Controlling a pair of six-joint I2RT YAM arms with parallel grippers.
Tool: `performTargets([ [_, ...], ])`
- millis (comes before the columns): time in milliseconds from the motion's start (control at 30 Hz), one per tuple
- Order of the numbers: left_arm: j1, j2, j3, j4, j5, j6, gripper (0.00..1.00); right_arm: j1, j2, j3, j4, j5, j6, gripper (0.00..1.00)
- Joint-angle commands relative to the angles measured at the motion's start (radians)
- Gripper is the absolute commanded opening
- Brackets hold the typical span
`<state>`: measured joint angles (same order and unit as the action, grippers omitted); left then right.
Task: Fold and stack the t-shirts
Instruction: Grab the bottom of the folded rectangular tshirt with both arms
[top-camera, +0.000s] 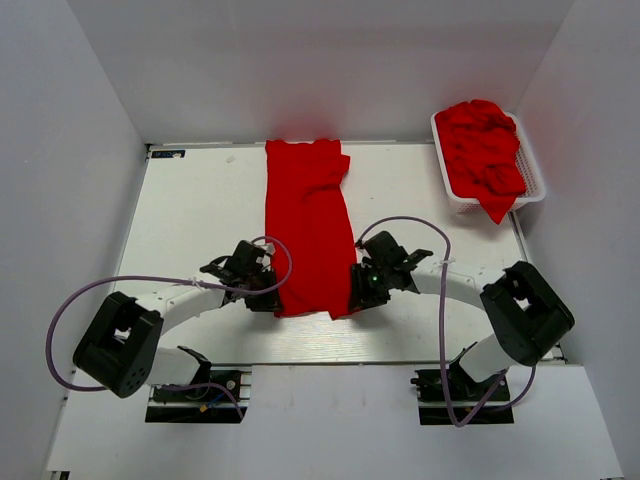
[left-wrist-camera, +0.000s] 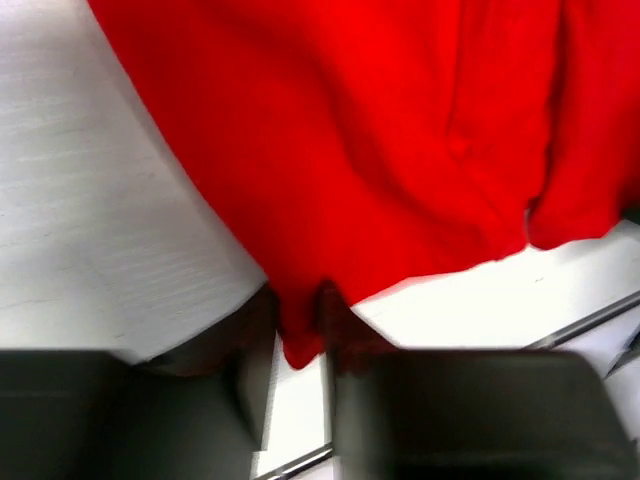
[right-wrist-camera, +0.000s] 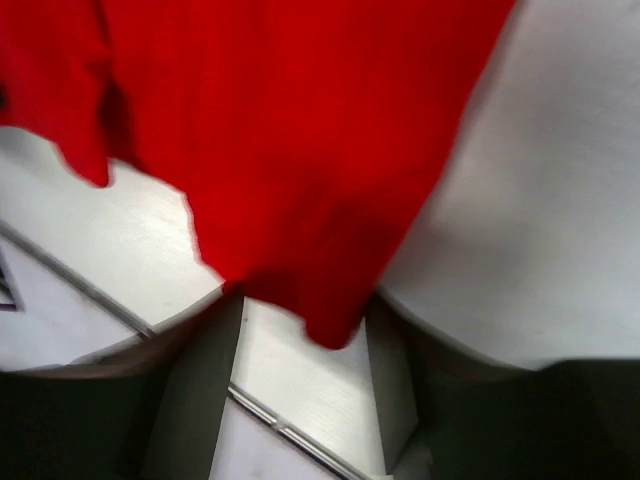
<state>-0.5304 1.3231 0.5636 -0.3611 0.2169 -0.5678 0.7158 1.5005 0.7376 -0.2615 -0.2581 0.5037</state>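
Observation:
One red t-shirt (top-camera: 308, 230) lies folded into a long strip down the middle of the white table (top-camera: 200, 210). My left gripper (top-camera: 270, 297) is at the strip's near left corner. In the left wrist view the left gripper (left-wrist-camera: 297, 305) has its fingers close together, pinching the hem corner of the t-shirt (left-wrist-camera: 380, 150). My right gripper (top-camera: 358, 292) is at the near right corner. In the right wrist view the right gripper (right-wrist-camera: 305, 310) has its fingers partly open, and a corner of the t-shirt (right-wrist-camera: 300, 150) lies loose between them.
A white slotted basket (top-camera: 532, 165) at the far right holds a heap of more red t-shirts (top-camera: 482, 150), one draped over its near rim. White walls enclose the table on three sides. The table's near edge runs just nearer to me than both grippers.

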Motion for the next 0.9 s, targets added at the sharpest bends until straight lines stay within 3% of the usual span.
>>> performTargets([
  [0,-0.017,0.024,-0.051,-0.074,-0.04,-0.01,0.3,0.005,0.021,-0.001,0.01,0.026,0.004,0.38],
  [67,-0.017,0.024,-0.051,-0.075,-0.05,-0.02,0.09,0.008,0.012,-0.003,0.008,0.033,0.006,0.24],
  [100,-0.017,0.024,-0.051,-0.075,-0.05,-0.02,0.01,0.007,0.009,0.0,0.008,0.033,0.006,0.11],
  [167,-0.017,0.011,-0.029,-0.104,-0.05,-0.02,0.0,0.007,-0.005,0.006,-0.014,0.03,0.004,0.0],
  [467,-0.026,-0.111,0.074,-0.187,-0.005,-0.04,0.0,0.019,-0.112,0.06,-0.07,0.011,0.024,0.0],
  [633,-0.003,-0.029,0.181,-0.185,0.013,-0.05,0.0,0.013,-0.017,0.186,-0.099,-0.006,0.001,0.0],
  [867,0.006,0.122,0.45,-0.278,-0.162,-0.087,0.0,0.002,0.11,0.434,-0.171,0.078,-0.014,0.0],
])
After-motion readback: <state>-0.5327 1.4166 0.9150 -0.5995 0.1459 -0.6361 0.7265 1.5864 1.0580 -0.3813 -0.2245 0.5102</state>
